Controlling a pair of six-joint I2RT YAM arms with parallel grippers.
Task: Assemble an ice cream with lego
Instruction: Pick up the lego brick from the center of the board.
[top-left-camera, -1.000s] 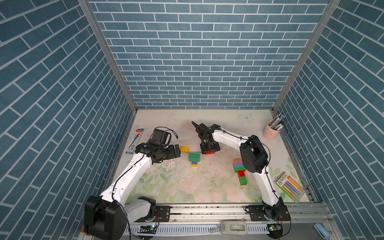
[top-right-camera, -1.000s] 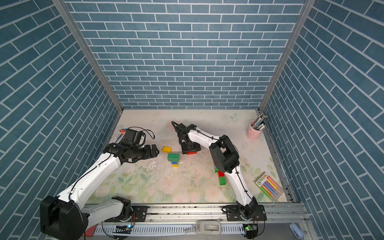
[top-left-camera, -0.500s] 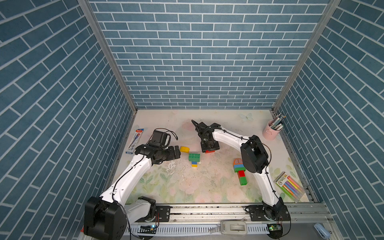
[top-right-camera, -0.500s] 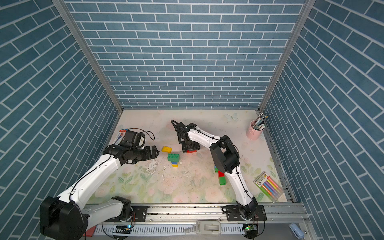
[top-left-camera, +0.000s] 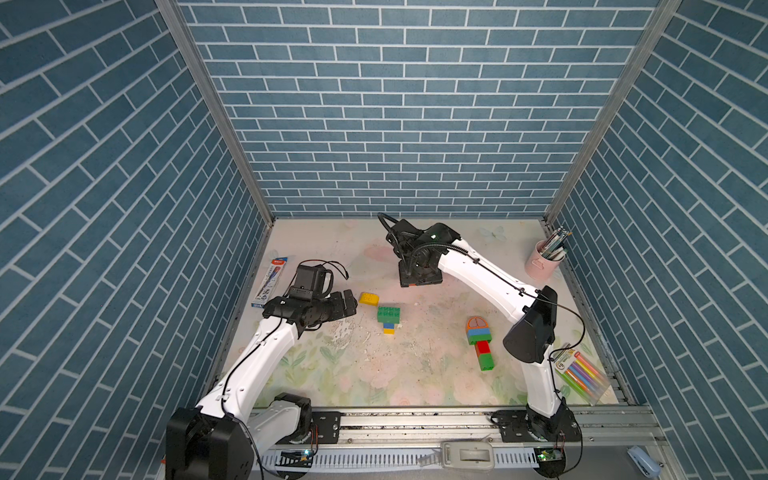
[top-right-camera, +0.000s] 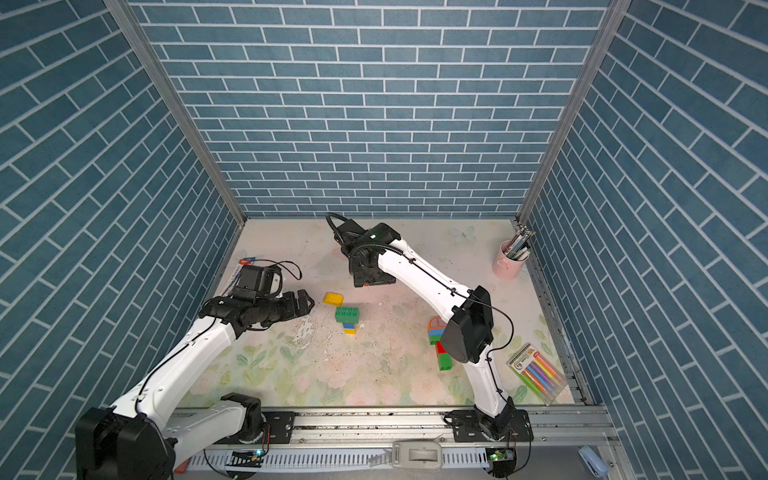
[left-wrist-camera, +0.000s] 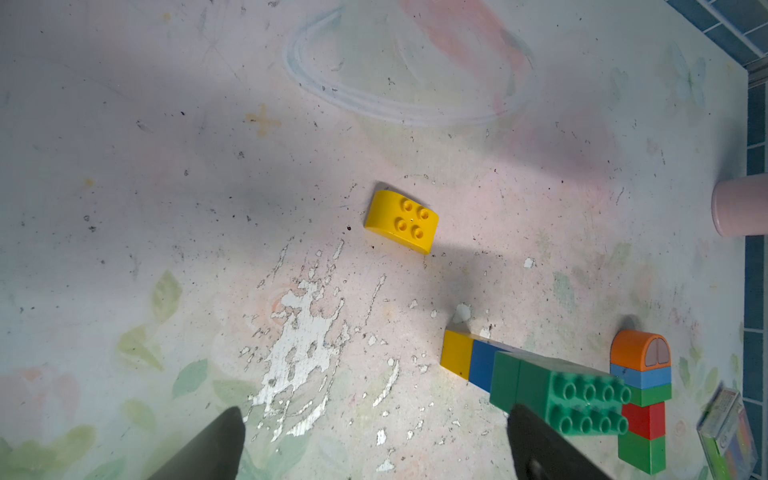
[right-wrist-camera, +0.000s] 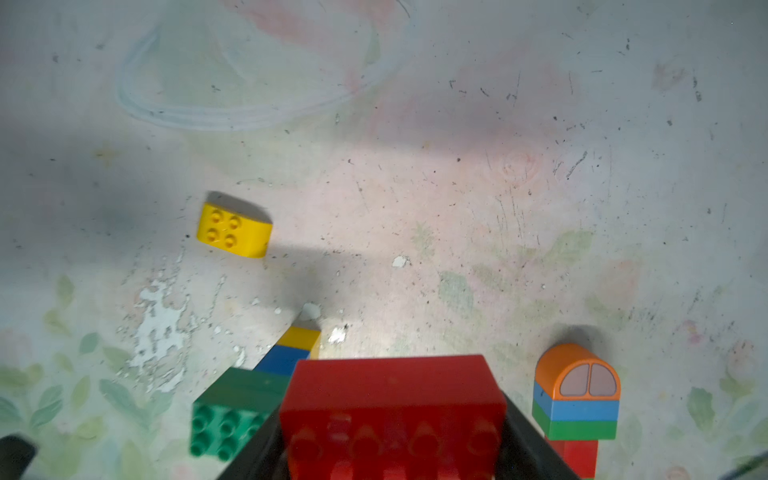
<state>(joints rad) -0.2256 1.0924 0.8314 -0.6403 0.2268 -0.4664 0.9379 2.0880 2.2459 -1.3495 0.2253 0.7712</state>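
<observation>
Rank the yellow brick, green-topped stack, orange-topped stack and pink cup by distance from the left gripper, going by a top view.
1. Yellow brick, just beside the left gripper.
2. Green-topped stack, mid-table.
3. Orange-topped stack, right side.
4. Pink cup, far right corner.

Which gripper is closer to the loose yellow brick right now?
Left. The left gripper hangs open just beside the yellow brick, not touching it; the right gripper, clamped on a red brick, sits farther off toward the back wall.

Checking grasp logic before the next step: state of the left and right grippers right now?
Left gripper: open, holding nothing.
Right gripper: closed on a red lego brick.
</observation>
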